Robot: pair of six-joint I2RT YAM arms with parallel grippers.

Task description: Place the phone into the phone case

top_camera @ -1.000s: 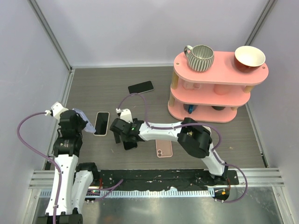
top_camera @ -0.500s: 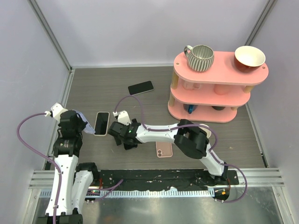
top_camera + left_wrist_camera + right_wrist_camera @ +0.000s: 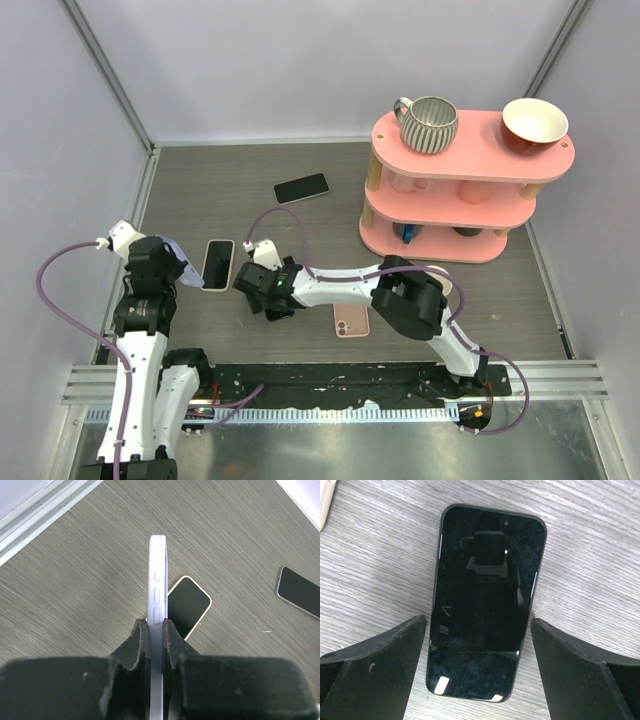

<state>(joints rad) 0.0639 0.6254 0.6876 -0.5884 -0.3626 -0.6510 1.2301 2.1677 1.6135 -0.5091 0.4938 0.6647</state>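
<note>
My left gripper [image 3: 172, 268] is shut on a lavender phone case [image 3: 157, 580], held on edge above the table at the left. The case also shows in the top view [image 3: 176, 252]. My right gripper [image 3: 477, 620] is open, and its two fingers [image 3: 380, 655] straddle a black phone [image 3: 487, 600] that lies flat, screen up, on the table without touching it. In the top view the right gripper [image 3: 268, 288] covers most of that phone [image 3: 281, 312].
A cream-edged phone [image 3: 217, 264] lies between the grippers and shows in the left wrist view [image 3: 187, 605]. Another black phone [image 3: 301, 187] lies farther back. A pink phone [image 3: 351, 320] lies face down. A pink shelf [image 3: 470, 150] with a mug and a bowl stands at the right.
My right gripper has shifted slightly left and turned over the black phone. My left gripper with the case has not moved.
</note>
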